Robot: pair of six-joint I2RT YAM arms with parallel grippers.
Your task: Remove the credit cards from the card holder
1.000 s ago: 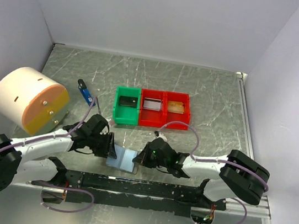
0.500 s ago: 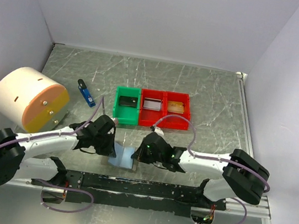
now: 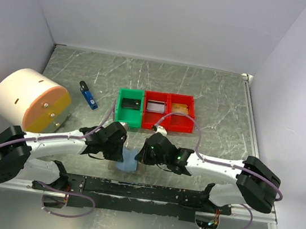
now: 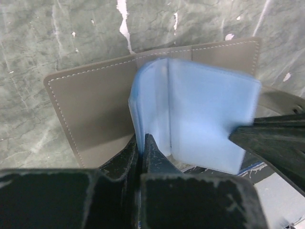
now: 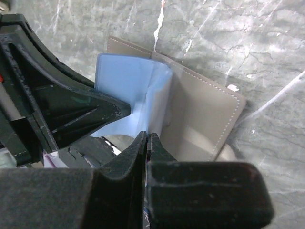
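Top view: low in the centre, the left gripper [image 3: 119,151] and right gripper [image 3: 143,154] pinch the card holder [image 3: 129,163] between them. A second ago they stood wider apart and the holder lay flatter.

Left wrist: the fingers are clenched on a blue inner panel [image 4: 150,105] at lower centre.

Right wrist: likewise clamped. No card shows. I judge the holder's blue panels are being drawn together. Next, both grippers open.

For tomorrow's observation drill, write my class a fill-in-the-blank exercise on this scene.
1. The left gripper and the right gripper both pinch the card holder's pale ____ inner panels.
2. Beside the green tray stand ____ red trays.
3. In the top view, the blue gadget lies to the ____ of the green tray.
Missing words: blue; two; left.
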